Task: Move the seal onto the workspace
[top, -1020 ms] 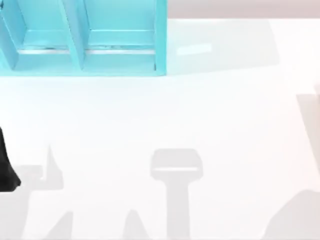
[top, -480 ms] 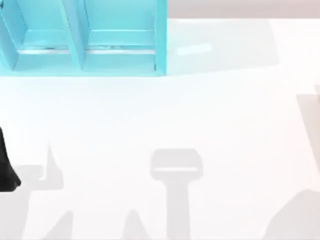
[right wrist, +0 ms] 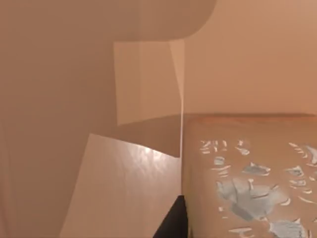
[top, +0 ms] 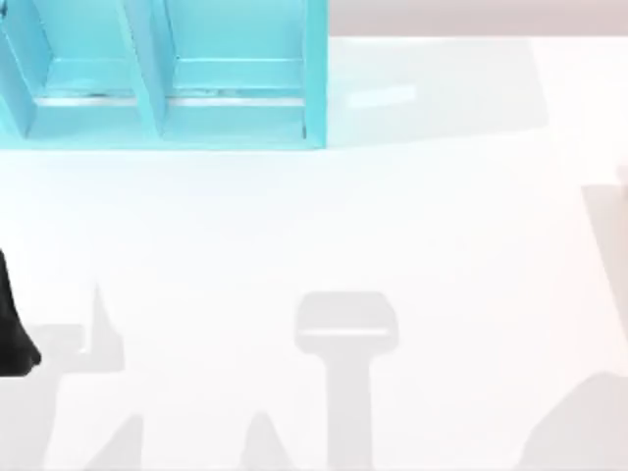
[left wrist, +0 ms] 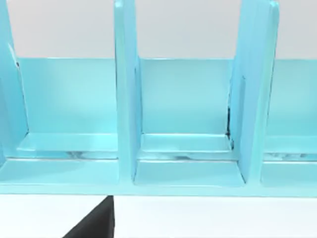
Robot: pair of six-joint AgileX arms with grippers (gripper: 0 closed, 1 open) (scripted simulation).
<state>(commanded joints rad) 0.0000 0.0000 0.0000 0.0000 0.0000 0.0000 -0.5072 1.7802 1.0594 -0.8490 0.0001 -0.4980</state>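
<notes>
The seal is a tan-brown block with a flaky pale mark on one face, seen very close in the right wrist view. A dark piece of my right gripper lies against its near edge. The workspace is the broad white tabletop in the top view. My left arm rests at the table's left edge. In the left wrist view a dark piece of my left gripper points toward the shelf.
A turquoise shelf unit with upright dividers stands at the table's back left; its compartments hold nothing in the left wrist view. Grey shadows lie across the front of the table.
</notes>
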